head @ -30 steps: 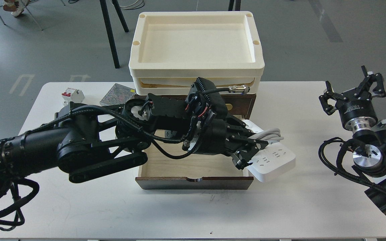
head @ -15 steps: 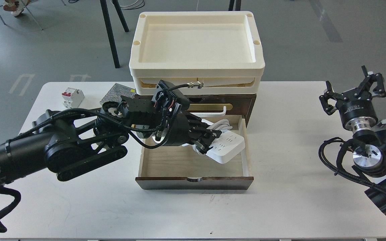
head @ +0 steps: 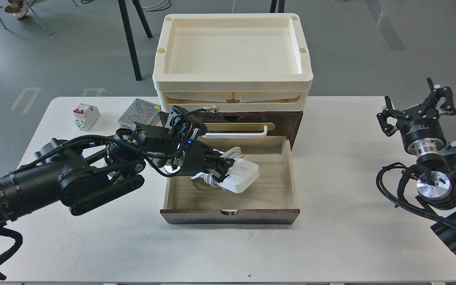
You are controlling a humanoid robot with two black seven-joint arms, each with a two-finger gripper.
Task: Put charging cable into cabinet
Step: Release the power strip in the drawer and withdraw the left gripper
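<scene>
The charging cable (head: 240,174), a white power strip with a white cord looped around it, is inside the open drawer of the dark brown cabinet (head: 230,215), toward the drawer's left half. My left gripper (head: 221,171) is shut on the strip's left end and cord, and reaches into the drawer from the left. The drawer's light wood floor shows to the right and front of the strip. The cabinet's white handle (head: 236,134) on a brass plate shows behind the drawer. My right gripper (head: 418,105) is open and empty, raised at the table's far right.
Two stacked cream plastic trays (head: 232,93) sit on top of the cabinet. A perforated metal box (head: 137,111) and a small white-and-red circuit breaker (head: 86,116) lie at the back left of the white table (head: 331,245).
My left gripper has carried the power strip from the drawer's right edge leftward and down into the drawer. The left arm has drawn back to the left. The right arm has not moved.
</scene>
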